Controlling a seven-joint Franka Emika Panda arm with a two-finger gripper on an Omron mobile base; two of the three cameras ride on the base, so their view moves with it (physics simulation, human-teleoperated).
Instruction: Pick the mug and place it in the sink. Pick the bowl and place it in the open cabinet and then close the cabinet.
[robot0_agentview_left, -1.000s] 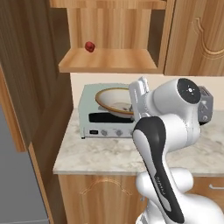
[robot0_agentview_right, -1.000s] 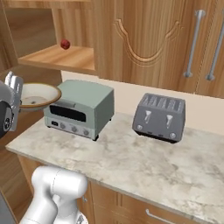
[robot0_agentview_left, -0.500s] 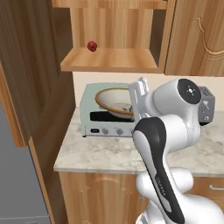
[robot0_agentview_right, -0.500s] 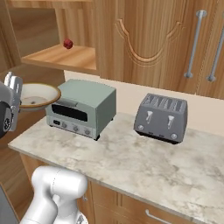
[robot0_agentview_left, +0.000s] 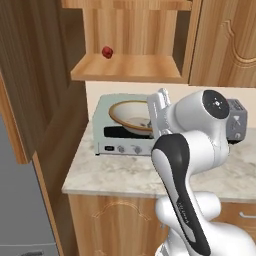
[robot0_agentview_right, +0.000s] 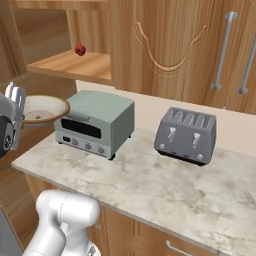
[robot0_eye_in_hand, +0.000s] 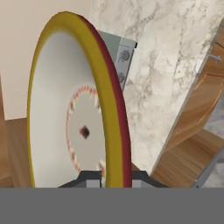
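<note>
1. Shifted a little across both base views since a second ago — toaster oven, shelf and counter all slid together, so read as the base driving, not as things moving; bowl kept at the same spot against the arm.
2. Clamped on the rim of the wide shallow bowl (robot0_eye_in_hand: 76, 109) with whitish outside and inside: two-finger gripper (robot0_eye_in_hand: 111, 179), jaws nearly together with the rim between them.
3. Held clear of the marbled stone counter (robot0_agentview_right: 150, 185), in front of the pale green toaster oven (robot0_agentview_right: 97, 122) in the left base view and off its left end in the right base view.
4. Judged step: second half of the task — carrying the bowl toward the open light-brown wooden wall cabinet (robot0_agentview_left: 125, 67), its shelf above the oven with a small red fruit (robot0_agentview_left: 107, 52) at the back.
5. Next, by this reading: raise to shelf height, reach in beside the fruit, set down level, then release and back out before closing the door.
</note>
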